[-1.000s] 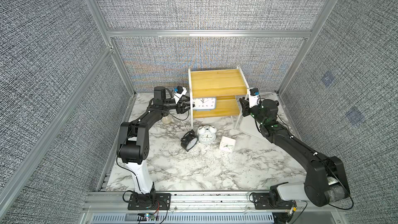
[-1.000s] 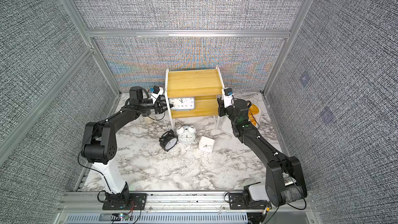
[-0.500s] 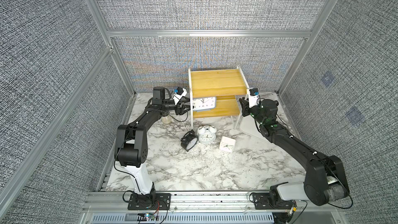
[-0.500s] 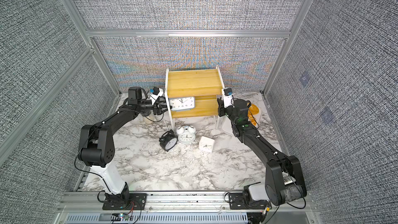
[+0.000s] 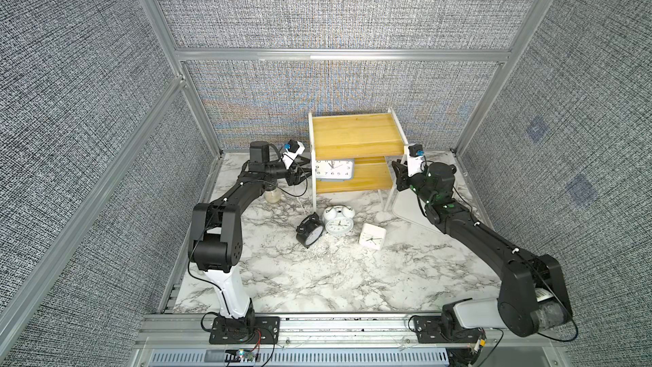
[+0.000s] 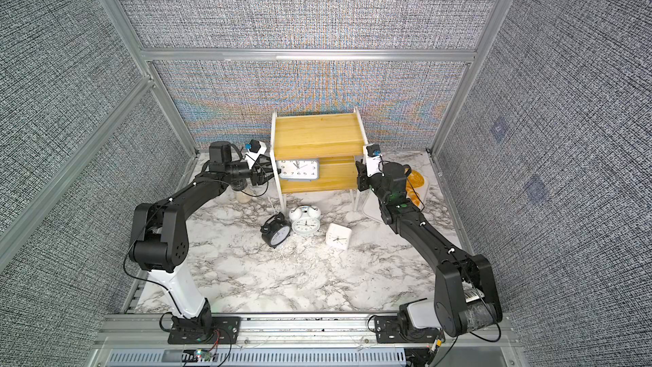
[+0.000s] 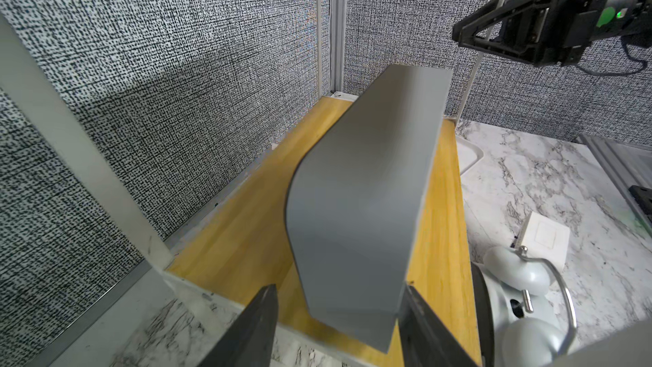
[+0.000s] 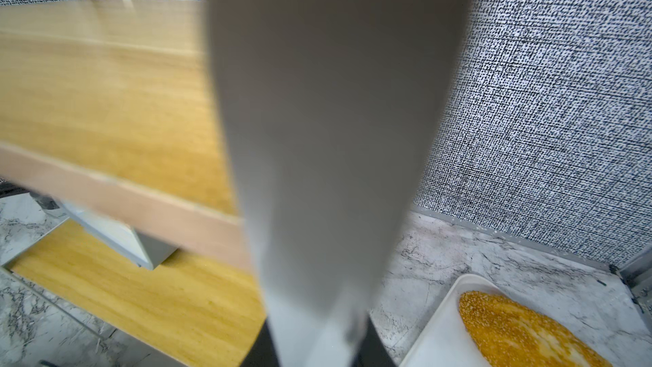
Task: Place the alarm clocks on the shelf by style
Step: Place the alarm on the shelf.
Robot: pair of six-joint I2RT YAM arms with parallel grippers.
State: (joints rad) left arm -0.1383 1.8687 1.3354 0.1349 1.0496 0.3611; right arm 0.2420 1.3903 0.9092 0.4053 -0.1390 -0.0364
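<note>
Releasing step, I judge: my left hand (image 7: 337, 298) stands spread, the grey-blue clock (image 7: 367, 185) between its fingers, seated on the shelf's (image 5: 356, 135) lower board. My right hand (image 5: 398, 174) pinches its post. Next, back straight out without nudging the clock.

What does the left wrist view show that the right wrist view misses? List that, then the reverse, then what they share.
Left wrist only: the left tool straddling the back of the grey-blue clock, a gap beside one finger; the white twin-bell clock; the small white square clock; the right tool shut on a post of the shelf.
Right wrist only: the bread, and the shelf's top board, blurred.
Both: the shelf's yellow lower board, the grey-blue clock standing on it, the marble table, the woven wall.
</note>
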